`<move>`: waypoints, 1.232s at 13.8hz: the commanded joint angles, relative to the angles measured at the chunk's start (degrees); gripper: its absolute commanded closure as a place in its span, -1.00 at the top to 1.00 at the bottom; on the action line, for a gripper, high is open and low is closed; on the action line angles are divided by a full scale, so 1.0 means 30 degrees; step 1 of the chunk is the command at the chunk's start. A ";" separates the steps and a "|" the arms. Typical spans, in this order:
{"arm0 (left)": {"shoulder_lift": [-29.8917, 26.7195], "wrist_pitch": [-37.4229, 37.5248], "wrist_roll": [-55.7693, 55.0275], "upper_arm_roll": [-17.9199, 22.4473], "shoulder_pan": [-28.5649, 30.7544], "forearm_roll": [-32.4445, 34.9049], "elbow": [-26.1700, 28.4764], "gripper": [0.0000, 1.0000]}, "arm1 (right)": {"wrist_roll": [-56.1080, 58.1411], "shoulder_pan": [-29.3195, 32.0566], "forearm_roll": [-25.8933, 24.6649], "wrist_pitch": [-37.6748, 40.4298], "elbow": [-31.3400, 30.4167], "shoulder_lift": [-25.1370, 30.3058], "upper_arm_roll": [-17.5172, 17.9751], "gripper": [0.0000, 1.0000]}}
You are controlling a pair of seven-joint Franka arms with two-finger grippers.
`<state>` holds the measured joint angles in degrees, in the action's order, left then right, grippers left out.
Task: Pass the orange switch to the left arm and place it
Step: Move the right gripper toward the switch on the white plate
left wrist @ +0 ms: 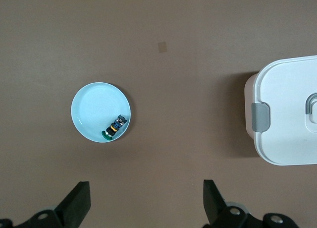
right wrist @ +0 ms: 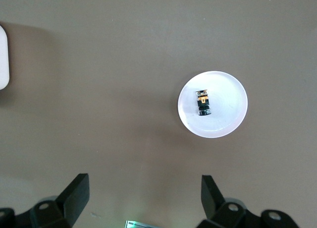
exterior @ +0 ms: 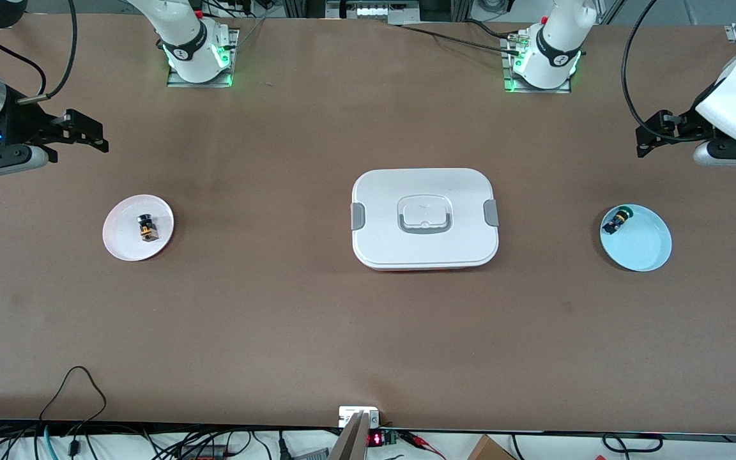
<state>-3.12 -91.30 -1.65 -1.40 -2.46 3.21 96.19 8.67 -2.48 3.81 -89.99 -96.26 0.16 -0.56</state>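
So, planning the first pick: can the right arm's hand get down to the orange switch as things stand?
Probably yes. The orange switch lies alone on the pink plate, the right hand is open above the table nearby, and the box sits mid-table, out of the way.

- You've got a pink plate (exterior: 126,239) toward the right arm's end of the brown counter (exterior: 278,319).
- Light blue plate (exterior: 644,246) toward the left arm's end, holding a green-capped switch (exterior: 618,220).

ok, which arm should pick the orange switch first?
Right. The orange switch lies on the pink plate at the right arm's end, with the open right claw up in the air there. The box separates it from the left claw.
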 commanded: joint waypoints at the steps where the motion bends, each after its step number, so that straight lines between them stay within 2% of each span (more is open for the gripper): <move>1: 0.0307 0.0405 0.0053 0.0027 0.0205 -0.0514 -0.0599 1.00 | -0.0048 0.0063 0.0370 0.0232 0.0505 -0.0317 0.0010 1.00; 8: 0.0307 0.0375 0.0053 0.0027 0.0176 -0.0514 -0.0599 1.00 | 0.0853 0.0063 0.0488 0.0873 0.0214 -0.0464 0.0010 1.00; 10: 0.0307 0.0375 0.0053 0.0027 0.0176 -0.0514 -0.0599 1.00 | 0.3571 0.0063 0.0517 0.1928 -0.0225 -0.0669 0.0010 1.00; 12: 0.0307 0.0375 0.0053 0.0027 0.0205 -0.0514 -0.0599 1.00 | 0.5362 0.0092 0.0488 0.1261 -0.0549 -0.0990 -0.0019 1.00; 14: 0.0307 0.0405 0.0053 0.0027 0.0234 -0.0514 -0.0599 1.00 | 0.8724 0.0239 0.0110 0.0703 -0.0346 -0.1255 0.0010 1.00; 17: 0.0307 0.0434 0.0053 0.0056 0.0293 -0.0514 -0.0570 1.00 | 1.0728 0.0063 -0.0039 0.0408 -0.0345 -0.1168 0.0127 1.00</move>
<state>-3.12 -91.25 -1.65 -1.39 -2.11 3.21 96.19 36.87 -2.32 4.15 -88.58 -97.56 -4.00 -0.60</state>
